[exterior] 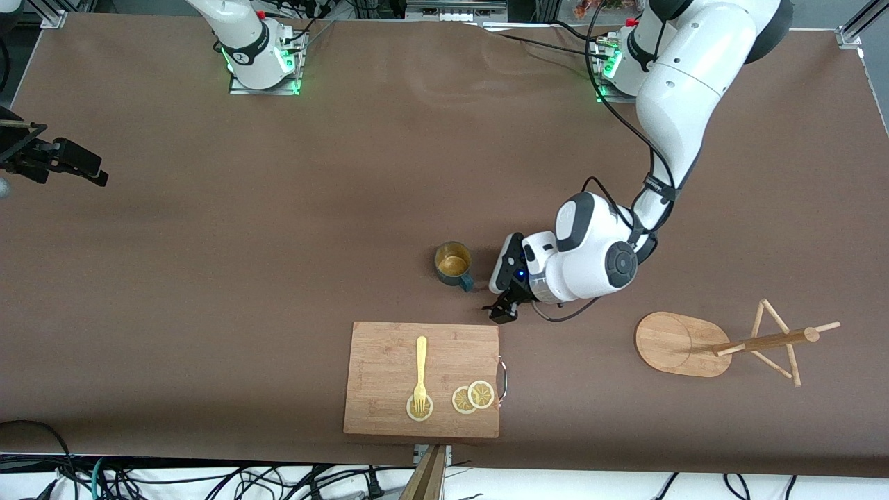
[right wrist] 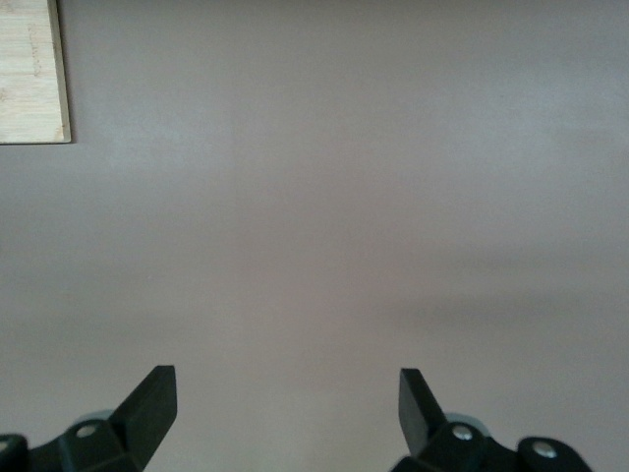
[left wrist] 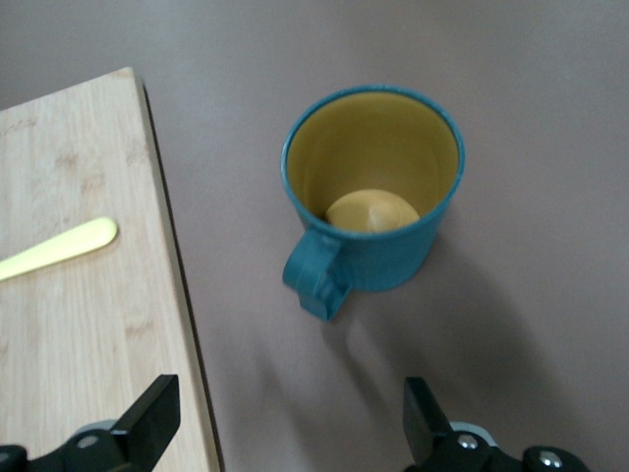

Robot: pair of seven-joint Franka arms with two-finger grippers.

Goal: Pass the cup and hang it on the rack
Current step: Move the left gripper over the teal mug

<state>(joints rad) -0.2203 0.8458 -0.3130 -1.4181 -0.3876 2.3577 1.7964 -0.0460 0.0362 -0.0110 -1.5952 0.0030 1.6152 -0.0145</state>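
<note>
1. The rectangular wooden cutting board [exterior: 421,379] is lying nearest the front camera, carrying a yellow fork [exterior: 420,371] and lemon slices [exterior: 473,396].
2. The light wooden mug rack [exterior: 701,343] is standing upright toward the left arm's end.
3. The left gripper [exterior: 501,306], fingers [left wrist: 147,418] spread wide and empty, is hovering beside the small teal ribbed cup [exterior: 453,265], which is standing upright just farther than the board.
4. The right gripper [right wrist: 285,413], wide open and empty, is waiting over bare table.

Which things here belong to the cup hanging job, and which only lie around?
Belong to the job: cup, rack, open left gripper beside the cup, open right gripper waiting.
Only lying around: cutting board, yellow fork, lemon slices.
</note>
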